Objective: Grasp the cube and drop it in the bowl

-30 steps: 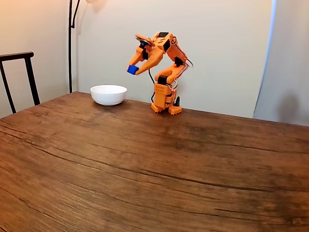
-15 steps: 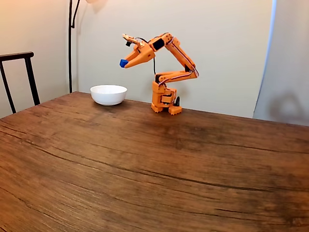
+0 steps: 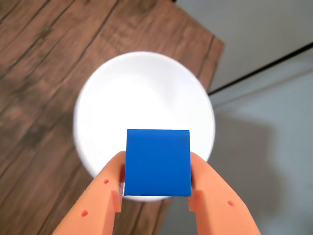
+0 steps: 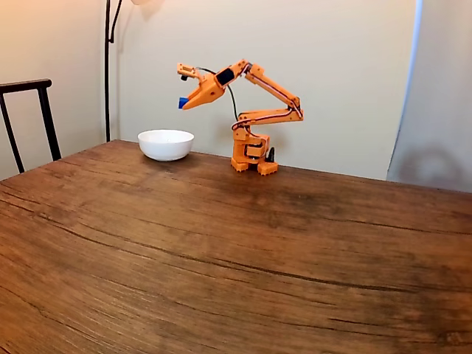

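Note:
A bright-blue cube [image 3: 157, 162] is clamped between my two orange fingers [image 3: 105, 196] in the wrist view, and my gripper [image 3: 156, 188] is shut on it. Directly beneath it lies the white bowl [image 3: 142, 93], round and glossy. In the fixed view the orange arm reaches left from its base, holding the cube [image 4: 183, 102] in the gripper [image 4: 185, 102] high above the bowl [image 4: 166, 144], over its right part.
The bowl sits near the far corner of the wooden table [image 4: 236, 251]. A dark chair back [image 4: 29, 118] stands at the left and a thin black lamp pole [image 4: 108, 66] rises behind the bowl. The arm's base [image 4: 252, 155] stands right of the bowl.
The arm has stretched out and swung round, carrying the cube slightly left in the fixed view to a spot above the bowl. The bowl has not moved.

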